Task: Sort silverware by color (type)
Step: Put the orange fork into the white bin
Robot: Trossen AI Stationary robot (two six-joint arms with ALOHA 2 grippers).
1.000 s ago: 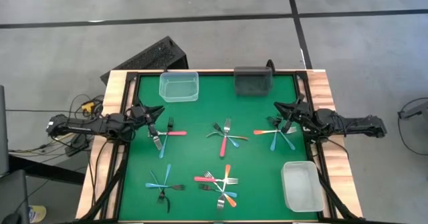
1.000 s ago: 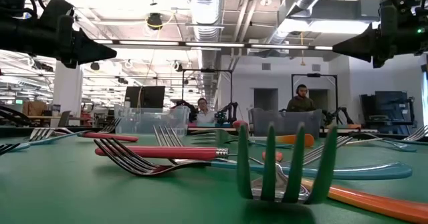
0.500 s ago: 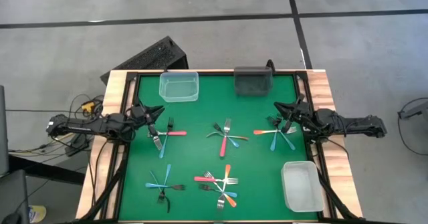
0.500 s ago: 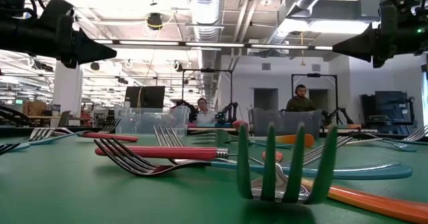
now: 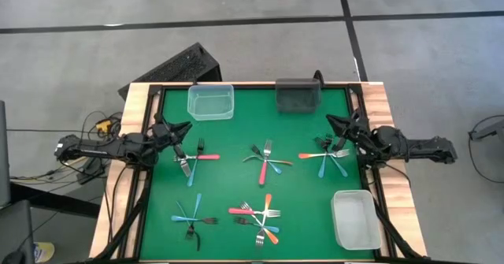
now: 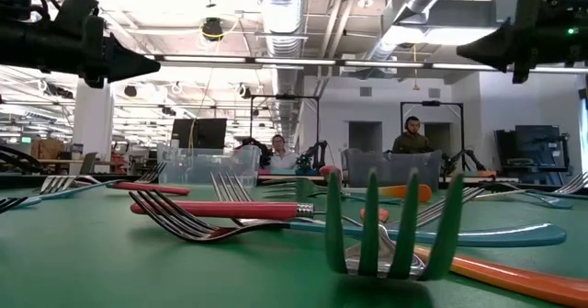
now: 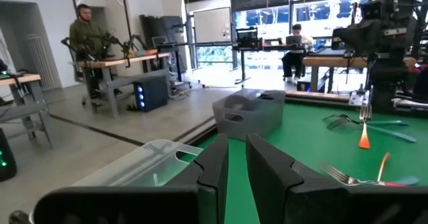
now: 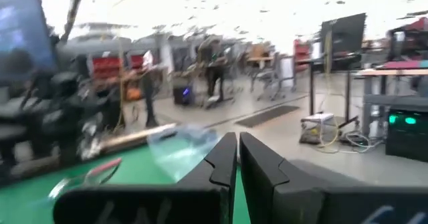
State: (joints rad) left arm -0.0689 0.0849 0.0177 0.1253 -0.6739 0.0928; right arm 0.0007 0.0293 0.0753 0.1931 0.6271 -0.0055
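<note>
Forks with teal, red and orange handles lie flat on the green mat in small crossed heaps: at the left [image 5: 193,160], centre [image 5: 266,158], right [image 5: 327,157], near left [image 5: 191,217] and near centre [image 5: 260,217]. My left gripper [image 5: 183,130] hovers level above the mat's left edge, slightly open and holding nothing; its own wrist view shows it again [image 7: 236,144]. My right gripper [image 5: 331,122] hovers above the mat's right edge, fingers tipped slightly upward, shut and holding nothing [image 8: 238,140]. Both stand well above the forks in the low view.
A clear tub [image 5: 211,102] and a dark tub [image 5: 298,95] stand at the mat's far edge. Another clear tub [image 5: 355,219] stands at the near right. Wooden borders [image 5: 132,110] frame the mat. People sit and stand at benches in the room beyond.
My right gripper has tipped its fingers upward a little, so their ends stand higher in the low view. The forks have not moved.
</note>
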